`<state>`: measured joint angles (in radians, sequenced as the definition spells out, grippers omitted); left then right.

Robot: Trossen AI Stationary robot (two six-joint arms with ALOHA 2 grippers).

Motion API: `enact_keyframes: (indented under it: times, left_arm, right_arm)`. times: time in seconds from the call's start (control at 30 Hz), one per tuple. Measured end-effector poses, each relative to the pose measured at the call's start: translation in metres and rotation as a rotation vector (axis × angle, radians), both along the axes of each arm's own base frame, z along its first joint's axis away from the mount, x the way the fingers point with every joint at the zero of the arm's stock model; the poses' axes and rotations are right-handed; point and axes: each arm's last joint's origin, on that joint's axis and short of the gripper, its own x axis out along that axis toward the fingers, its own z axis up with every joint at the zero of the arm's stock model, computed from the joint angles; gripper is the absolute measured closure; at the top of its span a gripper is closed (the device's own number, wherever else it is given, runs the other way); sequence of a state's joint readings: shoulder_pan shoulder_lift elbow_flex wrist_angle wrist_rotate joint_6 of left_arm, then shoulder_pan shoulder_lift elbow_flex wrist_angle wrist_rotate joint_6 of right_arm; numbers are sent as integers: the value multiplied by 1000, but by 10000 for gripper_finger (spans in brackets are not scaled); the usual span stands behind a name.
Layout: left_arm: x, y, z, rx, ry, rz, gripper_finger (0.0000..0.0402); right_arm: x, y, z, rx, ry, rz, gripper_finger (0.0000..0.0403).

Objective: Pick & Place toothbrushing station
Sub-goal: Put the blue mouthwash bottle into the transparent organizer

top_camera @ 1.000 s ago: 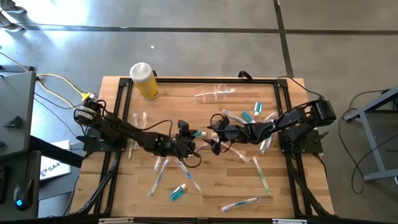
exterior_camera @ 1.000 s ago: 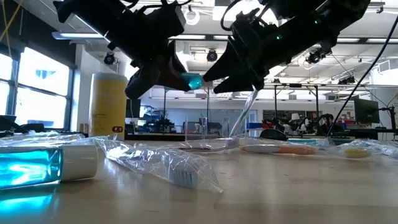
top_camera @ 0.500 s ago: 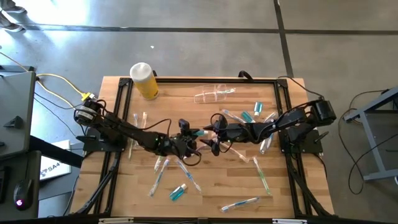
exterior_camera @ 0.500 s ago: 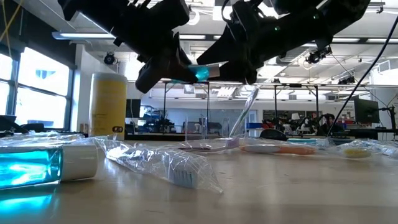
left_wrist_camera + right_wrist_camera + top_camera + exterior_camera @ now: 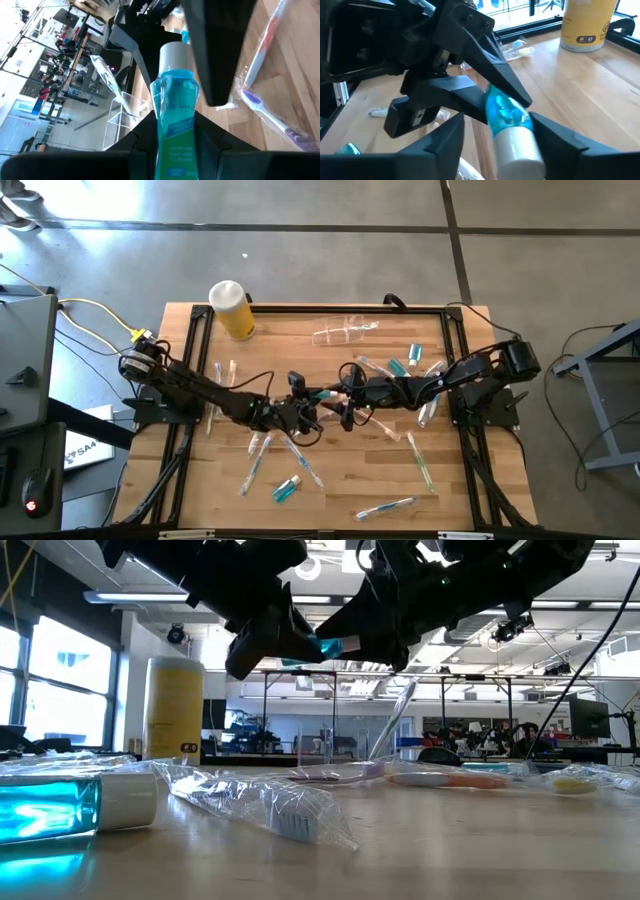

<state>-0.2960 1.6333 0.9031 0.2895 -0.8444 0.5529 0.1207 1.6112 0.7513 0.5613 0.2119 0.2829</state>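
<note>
A small teal tube with a white cap (image 5: 322, 394) hangs in the air over the table's middle, between my two grippers. My left gripper (image 5: 304, 404) comes from the table's left and is shut on the tube's teal body (image 5: 175, 100). My right gripper (image 5: 342, 398) comes from the right and is open. Its fingers (image 5: 445, 142) stand on either side of the white cap (image 5: 517, 145); I see no touch. The clear cup (image 5: 336, 334) lies on its side near the far edge. Slim toothbrushes (image 5: 425, 465) lie scattered on the wood. My left gripper pinches the tube's teal body (image 5: 174, 132) between its two fingers, at the end away from the cap. The fingers come level from the table's left and lie along the tube. The tube is lifted clear, about level, with its cap (image 5: 175, 50) pointing toward my right gripper.
A yellow cylinder with a white top (image 5: 232, 308) stands at the far left. Other teal tubes lie at the near side (image 5: 285, 489) and far right (image 5: 414, 356). A wrapped toothbrush (image 5: 270, 805) and a tube (image 5: 60, 810) lie close to the low camera.
My left gripper has risen with the teal tube and carried it a little toward the right gripper. My right gripper has risen too and closed in toward the table's left, so that its fingers now stand around the tube's cap.
</note>
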Motion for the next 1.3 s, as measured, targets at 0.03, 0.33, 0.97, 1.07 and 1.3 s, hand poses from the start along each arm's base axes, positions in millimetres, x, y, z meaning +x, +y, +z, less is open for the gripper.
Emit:
enact_keyframes:
  times: [0.03, 0.33, 0.97, 1.07, 1.3]
  left_arm:
    - [0, 0, 0, 0, 0, -1, 321]
    - [0, 0, 0, 0, 0, -2, 320]
    - [-3, 3, -3, 101, 76, 50, 166]
    - [-7, 5, -4, 130, 131, 67, 145]
    - [-27, 24, 3, 9, 199, 140, 133]
  right_arm:
    - [0, 0, 0, 0, 0, -1, 216]
    - [0, 0, 0, -19, -7, 6, 319]
    - [-7, -1, 5, 3, 65, -4, 319]
    - [-19, -2, 11, 18, 135, -49, 319]
    - [-43, -15, 50, 35, 271, -163, 319]
